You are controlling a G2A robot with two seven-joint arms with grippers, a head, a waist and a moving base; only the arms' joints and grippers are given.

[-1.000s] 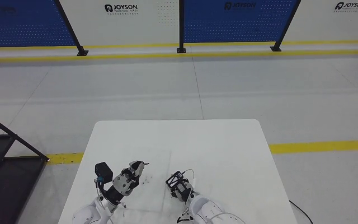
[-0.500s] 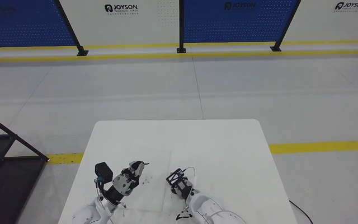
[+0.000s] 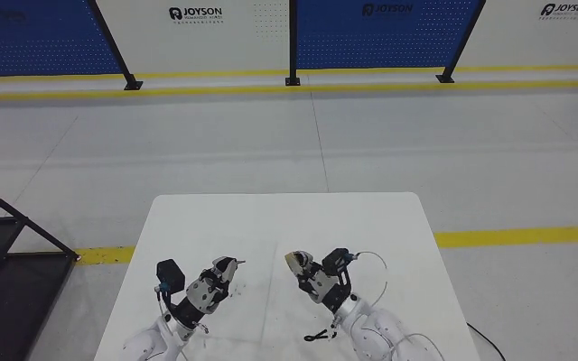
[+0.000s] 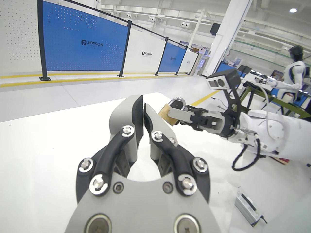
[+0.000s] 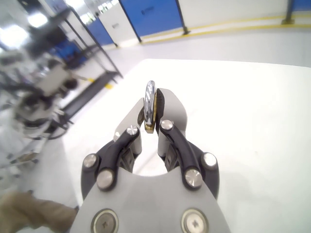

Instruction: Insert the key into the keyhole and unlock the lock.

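My right gripper is shut on a brass padlock with a silver shackle, held above the white table near its front middle. The right wrist view has the padlock edge-on between the fingers, shackle toward the camera. In the left wrist view the padlock hangs just beyond my left gripper, held by the right gripper. My left gripper is to the left of the padlock, jaws shut, with a thin key tip poking out toward the lock.
A small black cable loop hangs from the right arm. A black rack stands off the table's left side. A grey box lies on the floor to the right.
The right arm has swung right and turned with the padlock, so the lock now faces the left gripper. The left gripper has shifted only slightly.
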